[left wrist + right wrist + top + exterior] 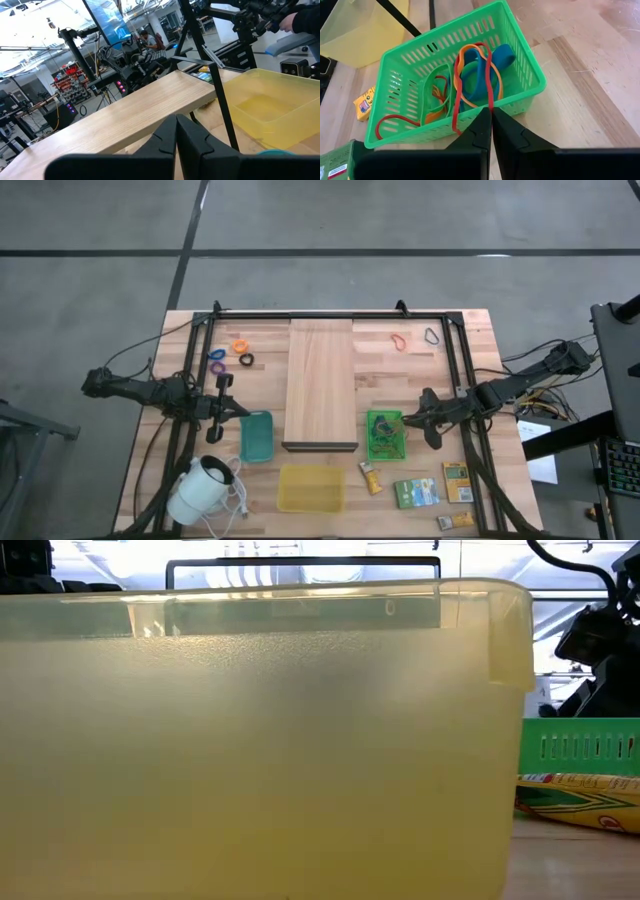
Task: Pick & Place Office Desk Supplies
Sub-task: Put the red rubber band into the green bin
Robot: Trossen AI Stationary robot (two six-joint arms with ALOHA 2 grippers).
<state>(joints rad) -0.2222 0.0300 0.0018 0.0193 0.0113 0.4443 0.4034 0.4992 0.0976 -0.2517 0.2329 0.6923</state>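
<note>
- Table (470, 345): wooden top carrying every item; a long pale board (320, 380) lies along its middle.
- Green basket (520, 65): just right of the table's middle, beside the board's near end; already holds several rubber bands.
- Right gripper (491, 117): fingers pinched on a red rubber band (456, 95) at the basket's rim. Risk: the loop drapes over the wall, so releasing here may let it slide outside, or lifting may drag the basket.
- Left gripper (176, 131): clenched, empty, near the table's left edge.
- Loose bands (400, 340): near the far right corner.
</note>
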